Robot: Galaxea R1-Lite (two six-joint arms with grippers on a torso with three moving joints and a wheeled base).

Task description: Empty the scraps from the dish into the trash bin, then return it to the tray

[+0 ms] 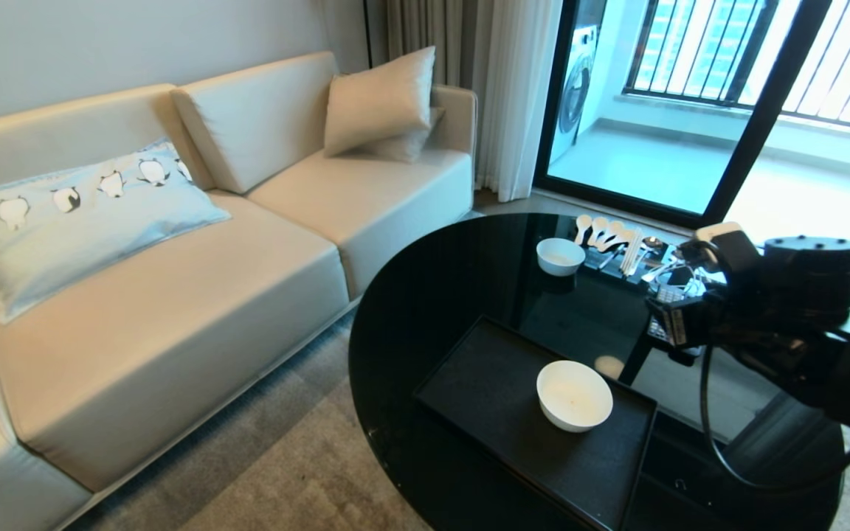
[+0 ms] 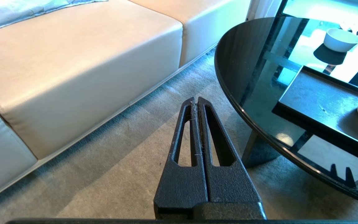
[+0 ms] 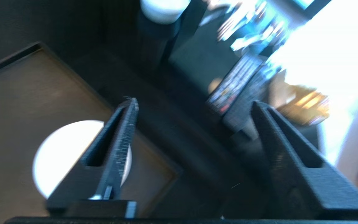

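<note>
Dish [image 1: 574, 395] upright on the tray [image 1: 484, 383], toward its right end — no scraps visible inside. Tray near the front edge of the round black glass table [image 1: 432, 295]. Right gripper [image 3: 194, 105] above the table, right of the dish, fingers spread wide, holding nothing. Left gripper [image 2: 195, 101] over the carpet [image 2: 120, 174] left of the table — fingers pressed together, empty. Smaller white bowl [image 1: 560, 256] at the far side.
</note>
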